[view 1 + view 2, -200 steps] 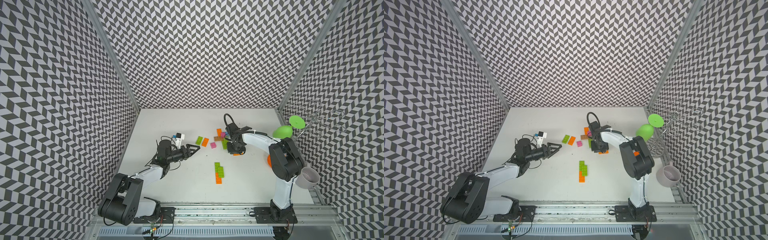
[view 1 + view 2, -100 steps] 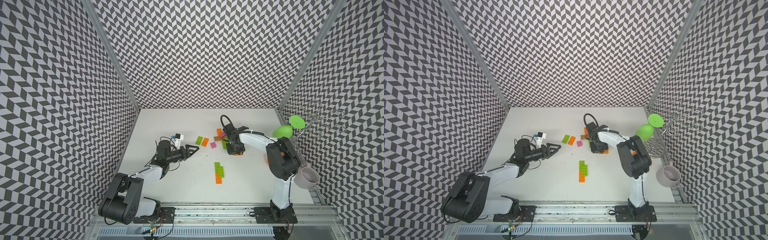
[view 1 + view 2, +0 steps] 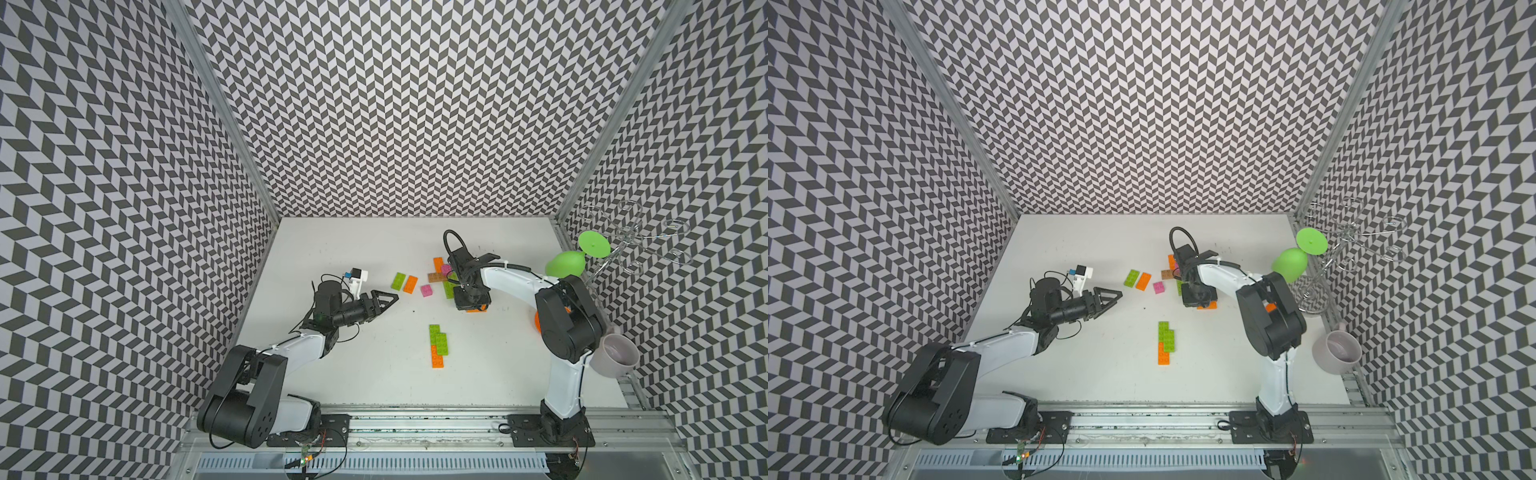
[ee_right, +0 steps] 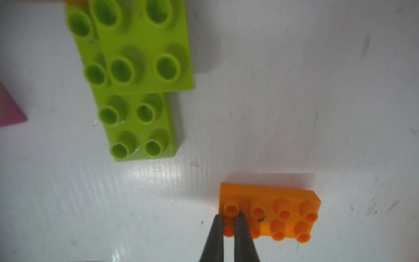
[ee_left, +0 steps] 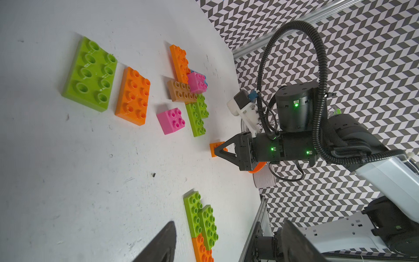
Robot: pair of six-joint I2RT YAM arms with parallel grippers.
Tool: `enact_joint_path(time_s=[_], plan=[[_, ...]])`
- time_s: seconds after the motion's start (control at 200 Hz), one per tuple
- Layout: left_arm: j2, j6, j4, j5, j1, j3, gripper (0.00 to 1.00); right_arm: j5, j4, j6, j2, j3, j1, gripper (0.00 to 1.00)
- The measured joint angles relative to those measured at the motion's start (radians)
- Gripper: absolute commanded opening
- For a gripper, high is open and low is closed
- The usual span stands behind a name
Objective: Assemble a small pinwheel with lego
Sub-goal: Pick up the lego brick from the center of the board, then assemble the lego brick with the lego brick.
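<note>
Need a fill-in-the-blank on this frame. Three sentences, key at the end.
1. The right gripper is closed on an end stud of a brick whose colour is ____.
2. The left gripper hovers open above the table, holding ____.
3. The number of pink squares in the left wrist view is ____.

Missing words: orange; nothing; two
</note>
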Motion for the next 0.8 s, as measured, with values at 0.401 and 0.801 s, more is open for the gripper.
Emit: enact_joint_path(time_s=[0.401, 0.801], plan=[[-0.003, 0.073, -0.142, -0.084, -0.114, 0.013, 0.73, -0.053, 0.024, -0.002, -0.074, -0.090, 0.026, 0.01], [0.054, 0.092, -0.174, -0.159, -0.222, 0.020, 0.73, -0.114, -0.064, 0.016, -0.079, -0.047, 0.143, 0.01]])
